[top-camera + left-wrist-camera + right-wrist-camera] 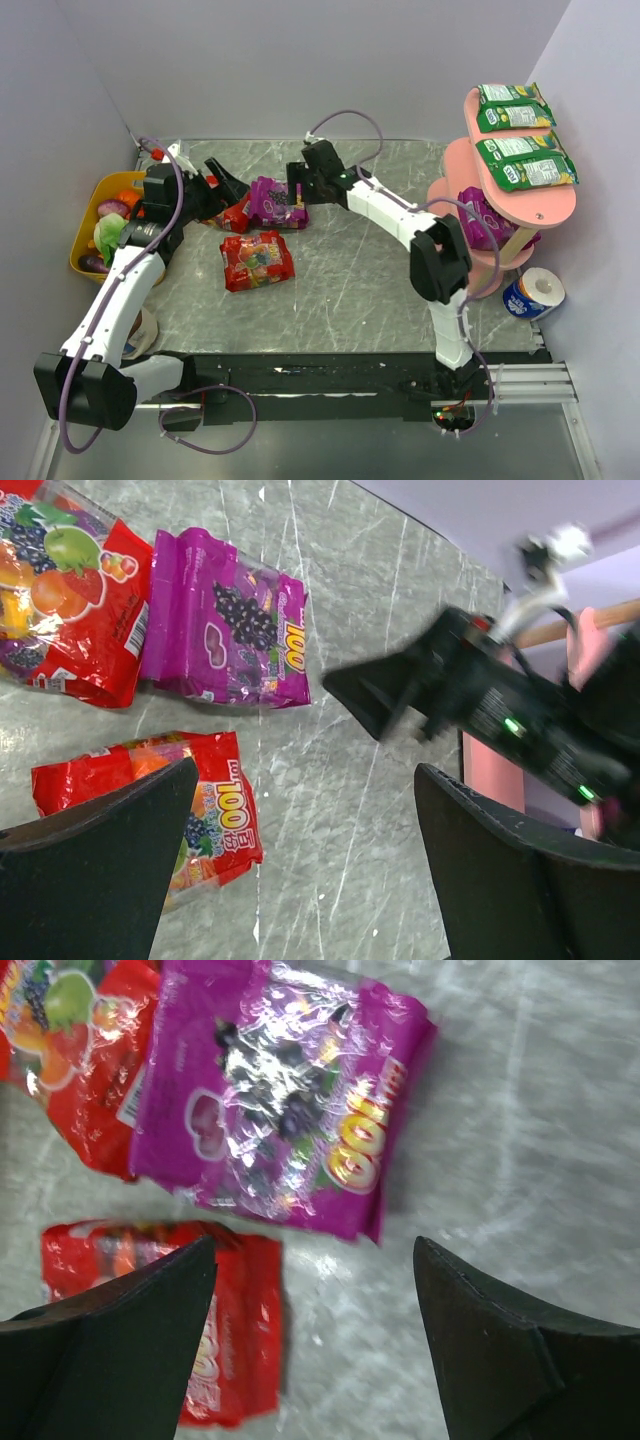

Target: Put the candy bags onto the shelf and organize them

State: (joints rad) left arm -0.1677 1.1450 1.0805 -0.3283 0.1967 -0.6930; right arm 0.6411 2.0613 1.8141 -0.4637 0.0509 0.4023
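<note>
- Shelf point(548, 207) — table's right side; 2 green bags point(525, 162) on top tier, shelved purple bag point(484, 218) lower.
- Loose purple bag point(285, 1100), 2 red bags point(257, 260) — flat on table point(350, 290).
- Left gripper point(305, 870), right gripper point(315, 1345) — both with fingers apart, holding nothing.

Purple bag point(285, 1130), grape print; red bag point(257, 260), fruit print; green bags point(525, 162), seemingly white-yellow lettering.

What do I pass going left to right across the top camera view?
yellow bowl → left gripper → purple candy bag → pink shelf
</note>
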